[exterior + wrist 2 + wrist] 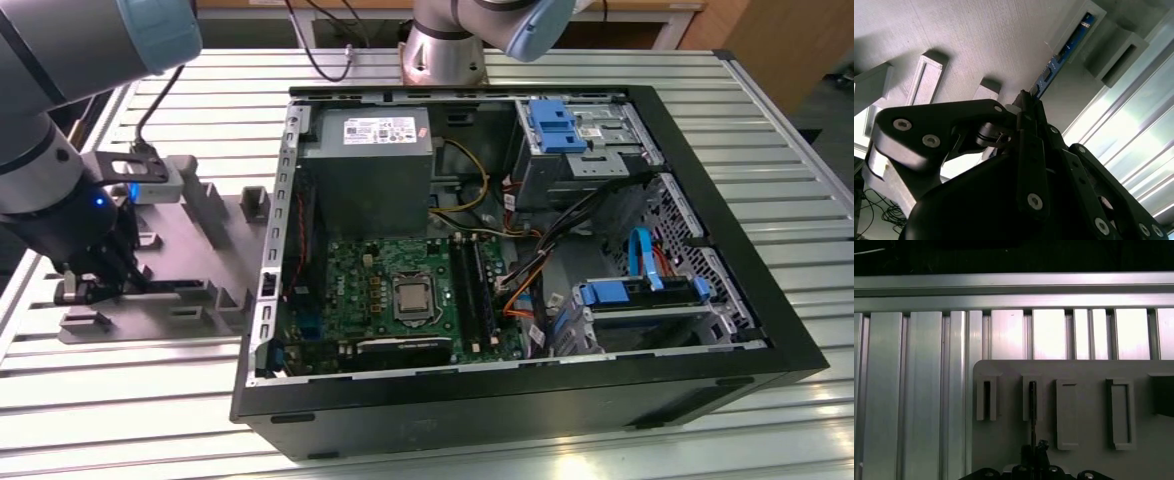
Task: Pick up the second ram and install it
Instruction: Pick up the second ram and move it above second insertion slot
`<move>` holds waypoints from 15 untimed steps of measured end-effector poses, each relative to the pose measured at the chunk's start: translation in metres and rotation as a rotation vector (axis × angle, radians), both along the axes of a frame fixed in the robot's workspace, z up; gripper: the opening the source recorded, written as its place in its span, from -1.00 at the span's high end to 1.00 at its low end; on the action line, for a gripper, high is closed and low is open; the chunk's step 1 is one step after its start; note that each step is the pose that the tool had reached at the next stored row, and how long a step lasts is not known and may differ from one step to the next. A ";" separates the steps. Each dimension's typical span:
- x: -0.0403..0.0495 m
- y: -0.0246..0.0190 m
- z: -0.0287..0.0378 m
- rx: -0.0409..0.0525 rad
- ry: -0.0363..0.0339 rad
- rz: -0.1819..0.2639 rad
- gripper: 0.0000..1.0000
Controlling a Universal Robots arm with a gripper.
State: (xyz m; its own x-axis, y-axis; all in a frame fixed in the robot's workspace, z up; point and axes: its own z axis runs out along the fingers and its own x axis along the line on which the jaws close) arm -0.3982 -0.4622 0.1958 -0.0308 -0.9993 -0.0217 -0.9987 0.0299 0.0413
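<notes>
The second ram [1059, 60] is a thin dark blue board seen edge-on, standing in a slotted holder on the grey fixture plate [200, 270]. In the first wrist view the ram [1032, 410] runs as a dark thin line from a holder slot toward the fingers. My gripper [1026, 102] is shut on the near end of the stick. In the exterior view the gripper [80, 290] is low over the plate, to the left of the computer case, and the stick shows as a dark bar to the right of the fingers.
The open computer case [534, 400] lies on the slatted aluminium table at the exterior view's right. Its green motherboard [400, 290] carries long black memory slots [467, 285]. Blue drive brackets [554, 125] and cables sit further right. Other holder blocks [1119, 412] stand on the plate.
</notes>
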 end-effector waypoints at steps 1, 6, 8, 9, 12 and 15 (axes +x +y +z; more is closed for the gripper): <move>0.0000 0.0000 0.0004 0.0000 0.0001 0.000 0.72; 0.0000 0.0000 0.0016 -0.0002 0.0003 0.000 0.72; 0.0000 0.0000 0.0023 0.0000 0.0001 0.000 0.72; 0.0000 0.0000 0.0027 -0.0001 0.0001 0.000 0.72; 0.0000 0.0000 0.0035 0.0001 -0.0001 0.000 0.72; 0.0000 0.0000 0.0043 0.0000 0.0000 0.000 0.72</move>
